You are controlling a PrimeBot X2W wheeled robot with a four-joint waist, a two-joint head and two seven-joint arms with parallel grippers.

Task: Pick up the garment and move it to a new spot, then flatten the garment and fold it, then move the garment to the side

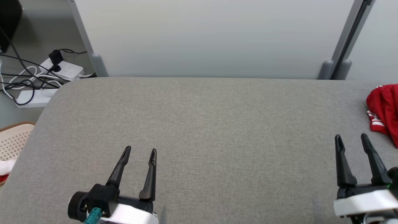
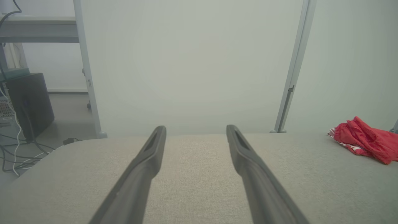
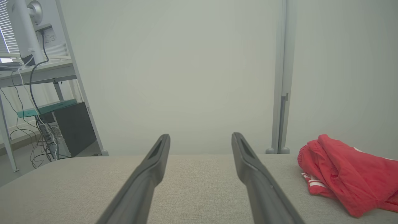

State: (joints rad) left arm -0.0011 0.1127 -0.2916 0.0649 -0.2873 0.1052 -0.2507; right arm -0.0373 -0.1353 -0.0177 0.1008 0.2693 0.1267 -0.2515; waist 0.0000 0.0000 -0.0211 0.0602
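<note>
Though wide open, L gripper (image 1: 141, 149), R gripper (image 1: 350, 136) empty.

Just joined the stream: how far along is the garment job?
The job looks done: the red garment lies folded at the right edge of the table. Both the left hand and right hand are open and empty. Pickup, flattening, folding and moving aside all look finished.

A lab or office workroom is indicated: a grey fabric-covered table (image 1: 199, 130) is backed by pale partition panels (image 1: 211, 37), power strips (image 1: 63, 69) with tangled cables (image 1: 18, 84) are left on the floor (image 1: 40, 37), and a computer tower (image 3: 76, 127) is kept beneath a desk (image 3: 37, 73) carrying a monitor (image 3: 23, 28).
</note>
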